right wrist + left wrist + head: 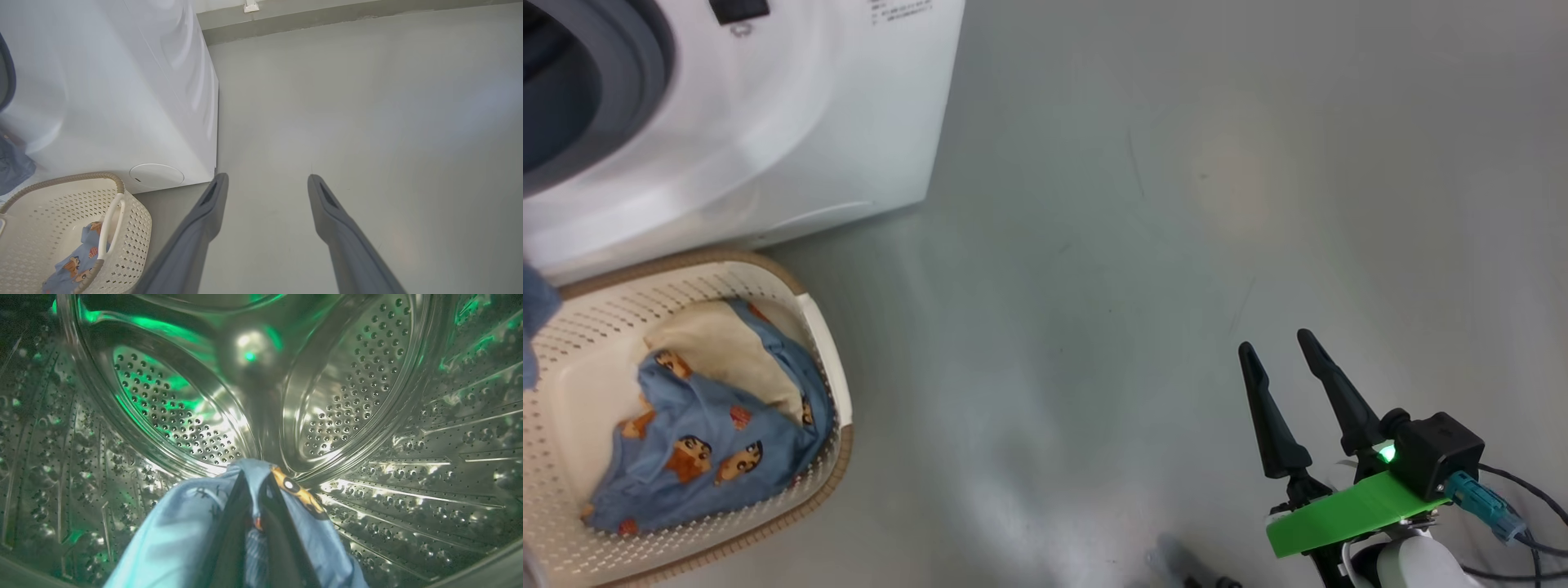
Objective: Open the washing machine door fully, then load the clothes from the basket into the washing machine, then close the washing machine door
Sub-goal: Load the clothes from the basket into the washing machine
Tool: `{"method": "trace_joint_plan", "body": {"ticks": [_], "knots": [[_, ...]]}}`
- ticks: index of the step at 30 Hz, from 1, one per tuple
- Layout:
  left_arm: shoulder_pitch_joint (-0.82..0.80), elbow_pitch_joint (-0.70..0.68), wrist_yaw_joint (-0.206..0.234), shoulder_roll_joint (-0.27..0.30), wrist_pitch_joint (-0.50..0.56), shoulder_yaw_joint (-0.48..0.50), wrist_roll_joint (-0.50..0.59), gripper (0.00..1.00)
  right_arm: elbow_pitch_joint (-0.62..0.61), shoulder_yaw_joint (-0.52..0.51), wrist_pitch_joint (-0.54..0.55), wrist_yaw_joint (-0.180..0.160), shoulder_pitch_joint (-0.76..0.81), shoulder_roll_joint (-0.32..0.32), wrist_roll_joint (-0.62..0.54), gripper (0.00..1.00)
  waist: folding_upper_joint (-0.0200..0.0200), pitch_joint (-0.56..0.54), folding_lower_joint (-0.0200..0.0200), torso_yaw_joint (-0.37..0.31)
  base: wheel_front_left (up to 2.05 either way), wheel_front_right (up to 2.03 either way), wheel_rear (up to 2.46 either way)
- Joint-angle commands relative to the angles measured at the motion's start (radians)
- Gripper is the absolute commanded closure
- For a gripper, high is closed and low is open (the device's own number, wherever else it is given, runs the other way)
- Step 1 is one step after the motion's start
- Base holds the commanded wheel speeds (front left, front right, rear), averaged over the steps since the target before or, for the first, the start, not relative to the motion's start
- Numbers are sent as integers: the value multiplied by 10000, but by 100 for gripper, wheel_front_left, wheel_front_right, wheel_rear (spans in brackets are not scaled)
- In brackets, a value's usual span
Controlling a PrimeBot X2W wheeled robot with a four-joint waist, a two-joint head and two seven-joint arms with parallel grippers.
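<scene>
My left gripper (256,498) is deep inside the washing machine (792,122). Its fingers are pinched nearly together on a light blue printed garment (184,531), which drapes over both fingertips and hangs down either side. The perforated steel drum (347,396) wraps all round, back wall straight ahead and green light bouncing off it. I judge the grip stays tight so the cloth gets carried well past the grey gasket (637,49) before release. Dropped at the mouth, it could slide back out.

My right gripper (1276,343) is spread wide and holds nothing. It is parked well apart from the machine's right side, over bare floor, likely to keep out of the left arm's way.

The basket (825,343) sits on the floor just in front of the machine, below the opening, so each carry is short. The rest of the clothes (703,433) lie inside it: blue fabric with orange-brown cartoon figures, bunched over a cream piece (719,343). A bit of blue cloth (12,163) hangs beside the machine's opening; I can't tell what it belongs to.

The floor (1135,245) is smooth grey-green with a dull sheen and faint scuffs. A low skirting (327,20) runs behind the machine. A round cover (156,175) sits at the machine's lower front corner. Loading looks partway done.
</scene>
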Motion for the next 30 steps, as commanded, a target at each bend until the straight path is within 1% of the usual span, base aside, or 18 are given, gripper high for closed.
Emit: {"method": "trace_joint_plan", "body": {"ticks": [1, 4, 8, 14, 17, 20, 26, 27, 29, 30], "knots": [[-370, -229, 57, 582, -63, 14, 174, 100, -232, 285, -49, 16, 9, -103, -99, 0, -1, 316, 0, 5, 0, 0, 0], [-1007, -112, 69, 718, -63, -166, 419, 100, -295, 343, -49, 16, -13, -103, -105, 0, -1, 641, 0, -24, 0, 0, 0], [-1556, -391, 115, 749, -63, -103, 426, 100, -345, 332, -49, 16, -14, -103, -127, 0, -1, 925, 0, -37, 0, 0, 0], [-1987, -1121, 148, 711, -63, -119, 593, 100, -404, 307, -49, 16, -15, -103, -141, 0, -1, 1161, 0, -51, 0, 0, 0], [-1983, -1022, 169, 646, -63, -246, 747, 100, -403, 298, -49, 16, -28, -103, -133, 0, -1, 1188, 0, -49, 0, 0, 0], [-1919, -417, 203, 597, -63, -340, 830, 100, -359, 321, -49, 16, -22, -103, -114, 0, -1, 1110, 0, -52, 0, 0, 0], [-2287, 1474, 361, 589, -39, -539, 937, 100, -280, 347, -49, 16, 20, -103, -94, 0, -1, 859, 0, -55, 0, 0, 0], [-2376, 1713, 396, 571, -29, -590, 964, 92, -271, 338, -49, 16, 27, -103, -93, 0, -1, 823, 0, -46, 0, 0, 0], [-2553, 2186, 516, 525, 63, -673, 1011, 56, -255, 307, -49, 16, 47, -103, -92, 0, -1, 744, 0, -7, 0, 0, 0], [-2628, 2415, 579, 505, 125, -702, 1024, 18, -254, 301, -49, 16, 57, -103, -91, 0, -1, 699, 0, 18, 0, 0, 0]]}}
